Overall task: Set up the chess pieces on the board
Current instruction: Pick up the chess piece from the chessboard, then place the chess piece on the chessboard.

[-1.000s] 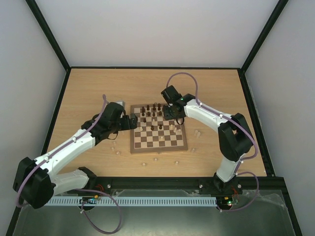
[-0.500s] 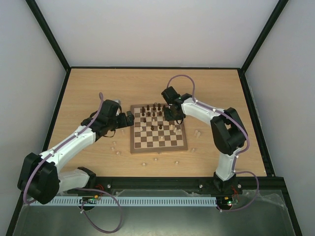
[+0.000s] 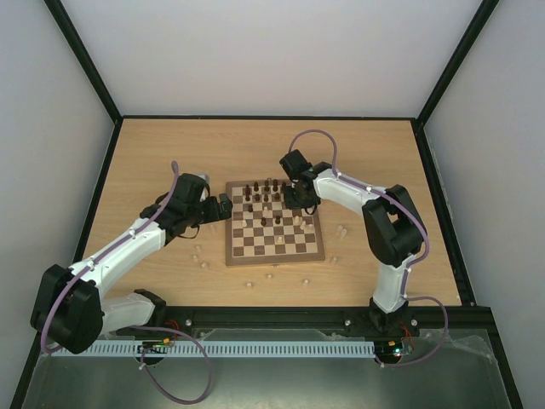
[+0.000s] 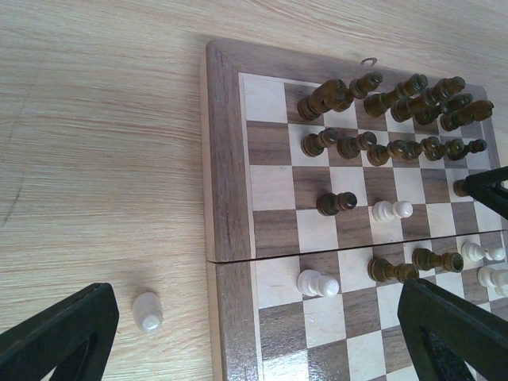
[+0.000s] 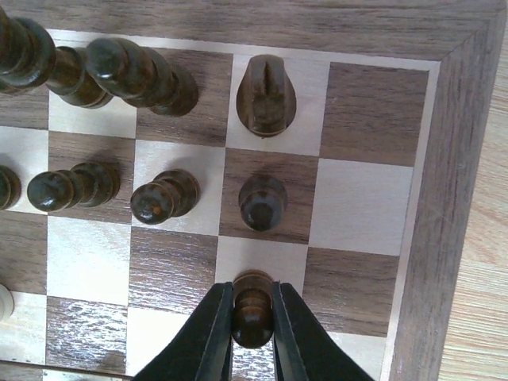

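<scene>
The board (image 3: 274, 251) lies mid-table, with dark chess pieces (image 4: 397, 95) crowded on its far rows and a few cream ones (image 4: 316, 283) mixed among dark ones in the middle. In the right wrist view my right gripper (image 5: 253, 317) is shut on a dark pawn (image 5: 253, 290) that stands on a cream square near the board's right border. A dark knight (image 5: 266, 95) and another dark pawn (image 5: 262, 201) stand beyond it. My left gripper (image 4: 258, 298) hangs wide open over the board's left edge with nothing between its fingers. A cream piece (image 4: 148, 310) stands on the table near its left finger.
Several loose cream pieces stand on the tabletop: some left of the board (image 3: 197, 254), some in front (image 3: 269, 275) and some to the right (image 3: 342, 229). Black frame rails (image 3: 255, 315) run along the near edge.
The right arm's elbow has drawn in toward the board while its gripper stayed over the far right squares. The left arm shifted a little to the left early on, then held still.
</scene>
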Controlling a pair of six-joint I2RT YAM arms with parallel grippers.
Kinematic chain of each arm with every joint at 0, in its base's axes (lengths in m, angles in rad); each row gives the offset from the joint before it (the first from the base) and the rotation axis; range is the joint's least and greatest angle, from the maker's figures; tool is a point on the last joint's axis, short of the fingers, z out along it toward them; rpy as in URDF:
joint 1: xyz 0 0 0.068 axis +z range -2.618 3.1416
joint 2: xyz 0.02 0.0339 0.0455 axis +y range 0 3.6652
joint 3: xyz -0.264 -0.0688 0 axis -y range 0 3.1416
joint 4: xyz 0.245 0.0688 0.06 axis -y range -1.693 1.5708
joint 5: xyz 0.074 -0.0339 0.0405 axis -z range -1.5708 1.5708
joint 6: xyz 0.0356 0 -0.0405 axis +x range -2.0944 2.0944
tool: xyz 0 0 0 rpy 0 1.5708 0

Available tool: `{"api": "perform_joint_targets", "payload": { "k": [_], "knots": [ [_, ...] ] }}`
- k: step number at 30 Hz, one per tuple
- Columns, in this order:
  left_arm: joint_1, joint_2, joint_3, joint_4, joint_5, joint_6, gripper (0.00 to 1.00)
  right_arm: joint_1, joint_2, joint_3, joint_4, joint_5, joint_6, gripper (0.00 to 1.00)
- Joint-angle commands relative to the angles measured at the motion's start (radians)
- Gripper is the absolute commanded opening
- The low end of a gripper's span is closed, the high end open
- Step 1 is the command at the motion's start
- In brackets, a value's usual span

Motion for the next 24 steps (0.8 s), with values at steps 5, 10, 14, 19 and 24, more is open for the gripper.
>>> {"api": "perform_joint_targets", "payload": {
  "k": [5, 10, 14, 19, 24],
  "knots": [
    [0.006, 0.001, -0.012, 0.012, 0.018, 0.014, 0.99, -0.010, -0.014, 0.002, -0.036, 0.060, 0.004, 0.12],
    [0.006, -0.003, -0.013, 0.014, 0.025, 0.015, 1.00, -0.050, -0.054, -0.010, -0.047, 0.094, 0.012, 0.12],
    [0.005, -0.005, -0.016, 0.015, 0.031, 0.016, 0.99, -0.088, -0.062, 0.004, -0.048, 0.092, 0.012, 0.12],
    [0.003, -0.005, -0.015, 0.015, 0.035, 0.018, 1.00, -0.103, -0.034, 0.037, -0.049, 0.067, 0.011, 0.13],
    [0.002, -0.005, -0.014, 0.012, 0.034, 0.017, 0.99, -0.104, -0.012, 0.052, -0.036, 0.024, 0.011, 0.13]
  ]
}}
